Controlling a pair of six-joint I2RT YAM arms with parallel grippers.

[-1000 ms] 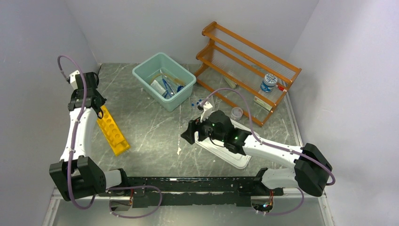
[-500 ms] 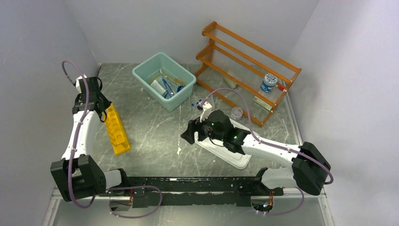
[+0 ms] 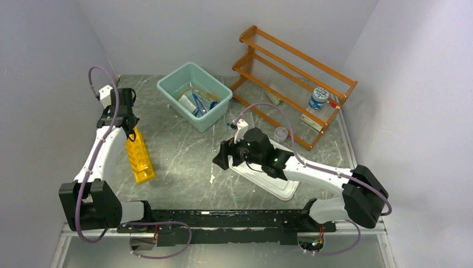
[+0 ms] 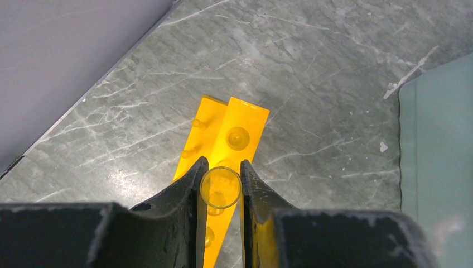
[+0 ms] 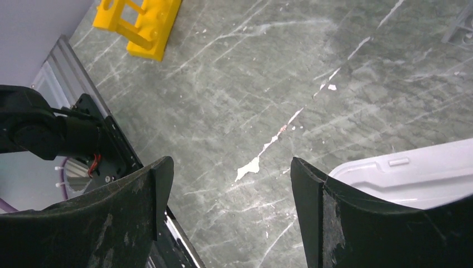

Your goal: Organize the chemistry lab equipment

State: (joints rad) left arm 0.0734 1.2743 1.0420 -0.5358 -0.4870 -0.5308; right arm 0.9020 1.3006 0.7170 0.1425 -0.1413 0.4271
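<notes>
My left gripper (image 3: 125,120) is shut on a clear glass tube (image 4: 221,187), which I see end-on between the fingers in the left wrist view. It hangs over the far end of the yellow test-tube rack (image 4: 240,125), which lies on the table (image 3: 139,159). Whether the tube's lower end sits in a hole is hidden. My right gripper (image 3: 221,161) stands open over bare table (image 5: 228,164), with nothing between its fingers. Blue-capped vials (image 3: 231,120) and a small jar (image 3: 281,134) stand near the shelf.
A teal bin (image 3: 174,85) at the back holds several lab items. The orange two-tier shelf (image 3: 295,70) stands back right with a white-lidded blue jar (image 3: 318,98) on it. A white tray (image 3: 276,188) lies under the right arm. The left wall is close to the left arm.
My left gripper has moved right and away from the wall with the tube. The rack's far end has swung right with it. The right arm has barely shifted.
</notes>
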